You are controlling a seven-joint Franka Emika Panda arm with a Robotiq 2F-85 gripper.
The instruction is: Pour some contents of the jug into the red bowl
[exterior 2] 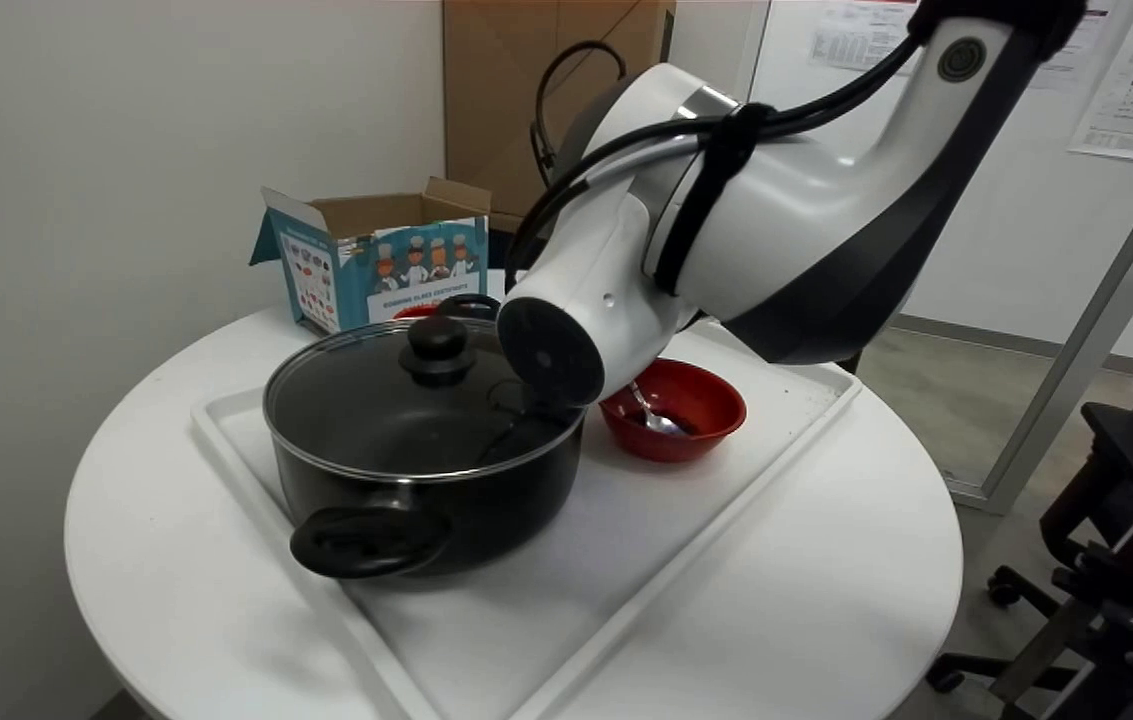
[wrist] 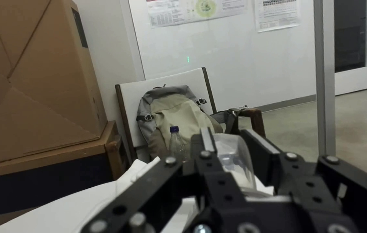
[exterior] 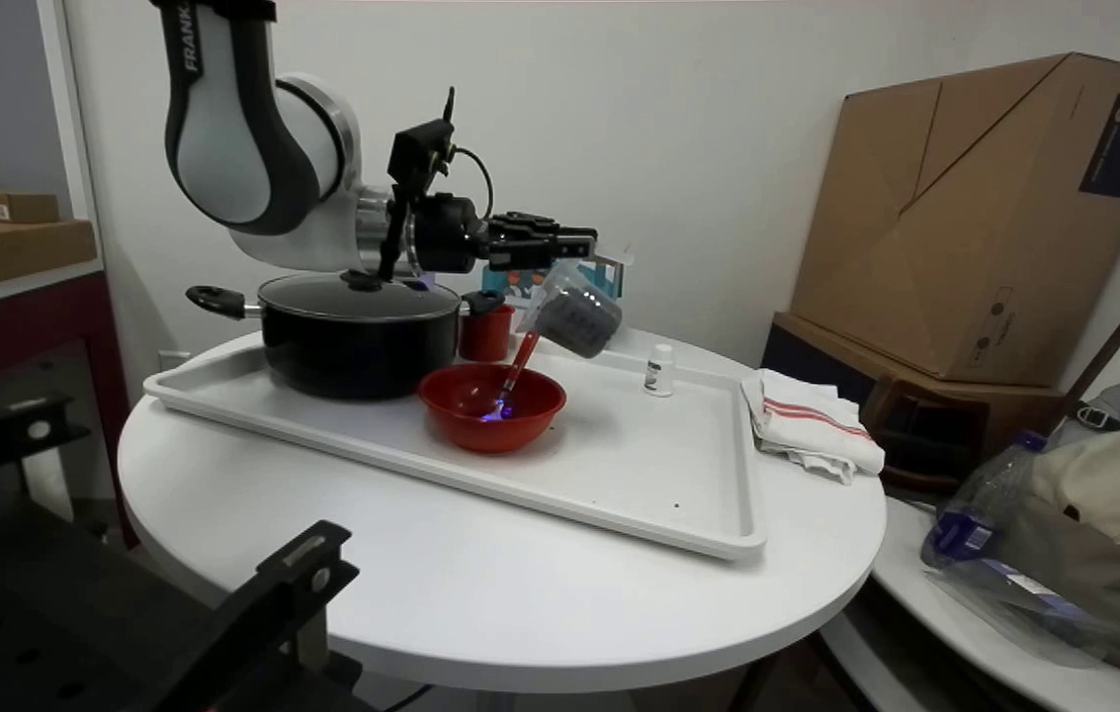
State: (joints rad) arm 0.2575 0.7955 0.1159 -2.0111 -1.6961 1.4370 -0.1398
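Note:
The dark grey translucent jug (exterior: 577, 318) hangs tilted below my gripper (exterior: 579, 242), above the tray. Its clear end points to the left, over the right side of the red bowl (exterior: 492, 435). In the wrist view clear plastic of the jug (wrist: 235, 158) shows between the fingers of my gripper (wrist: 228, 140), which is shut on it. The red bowl (exterior 2: 671, 448) stands upright on the tray in both exterior views. A red-handled spoon (exterior: 520, 364) leans in it, and some dark matter lies inside. The arm hides the jug in an exterior view.
A large black lidded pot (exterior: 362, 346) stands left of the bowl, under the arm. The white tray (exterior: 619, 514) has a raised rim. A red cup (exterior: 486, 334), a small white bottle (exterior: 659, 371), a folded towel (exterior: 812, 420) and a blue box (exterior 2: 416, 265) are near.

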